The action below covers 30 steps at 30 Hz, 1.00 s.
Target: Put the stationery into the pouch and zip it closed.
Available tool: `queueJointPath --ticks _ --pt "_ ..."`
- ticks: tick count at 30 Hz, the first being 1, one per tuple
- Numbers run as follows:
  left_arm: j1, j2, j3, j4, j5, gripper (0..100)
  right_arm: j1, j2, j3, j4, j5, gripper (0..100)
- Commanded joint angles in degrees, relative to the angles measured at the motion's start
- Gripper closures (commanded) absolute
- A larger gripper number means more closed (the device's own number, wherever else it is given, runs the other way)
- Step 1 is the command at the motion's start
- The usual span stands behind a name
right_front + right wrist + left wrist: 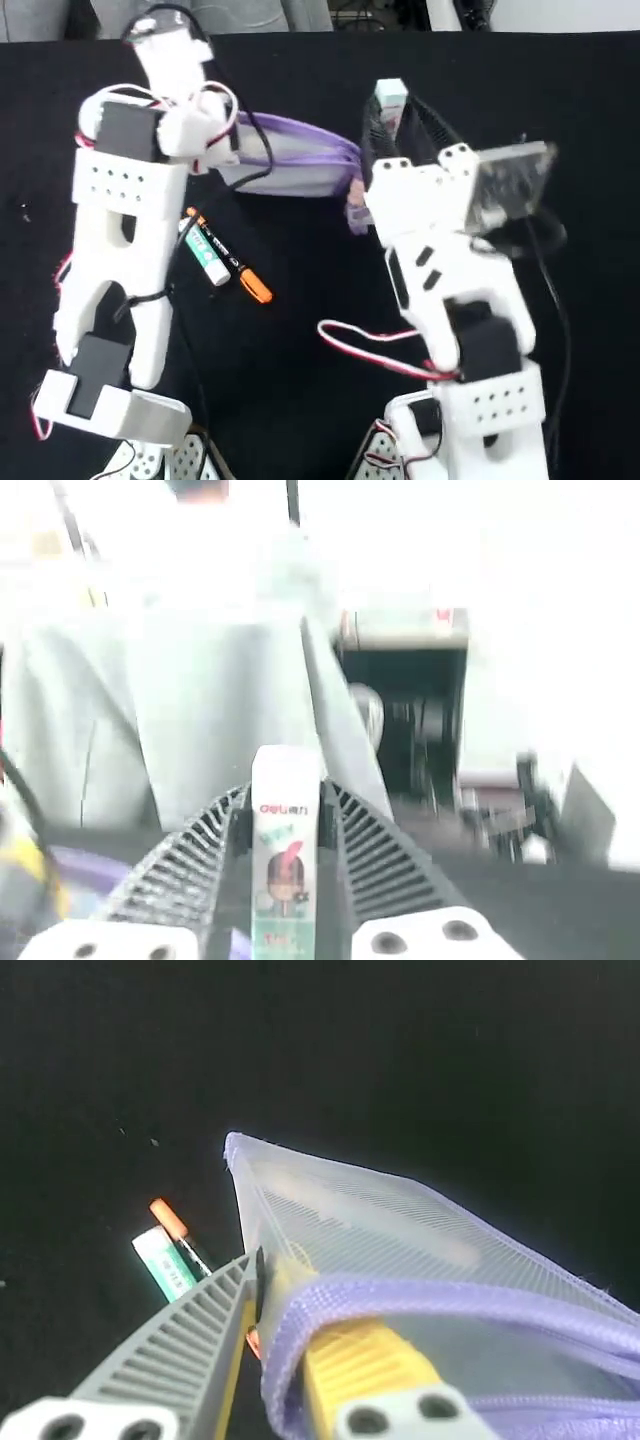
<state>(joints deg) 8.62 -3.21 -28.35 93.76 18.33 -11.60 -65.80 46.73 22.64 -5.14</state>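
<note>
A black table [300,330]; upper centre, left gripper [270,1272] clamped on the rim of the purple mesh pouch [400,1240]; right gripper [285,805] pinching an upright white stick [285,870]; orange-capped marker [240,272] lies centre-left.

We see a black table [290,400] spread across the whole work area, its matte surface running to the far edge. A few pale specks [153,1142] dot it. Beyond that edge we make out a dark boxy unit [405,720] with a pale top panel [400,630], blurred, against a bright white wall [540,600].
</note>
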Motion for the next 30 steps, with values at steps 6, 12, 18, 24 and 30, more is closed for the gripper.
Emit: queueJointPath --ticks 6,12,18,24,30 --pt "1.1 -0.7 -0.2 -0.4 0.8 97 -11.7 0.1 12.9 -29.8 0.2 98.7" --pt "0.1 0.3 1.2 -1.6 0.8 97 -12.5 8.3 20.3 -46.1 0.2 98.7" --pt "-0.9 6.0 1.4 -3.6 0.8 97 -11.7 13.8 23.7 -48.5 0.1 98.7" --pt "-0.7 7.9 -4.4 0.8 0.8 97 -11.7 18.3 24.1 -48.6 0.4 98.7" --pt "-1.3 7.7 -5.8 2.0 0.8 97 -11.7 27.9 20.9 -48.6 0.6 97.8"
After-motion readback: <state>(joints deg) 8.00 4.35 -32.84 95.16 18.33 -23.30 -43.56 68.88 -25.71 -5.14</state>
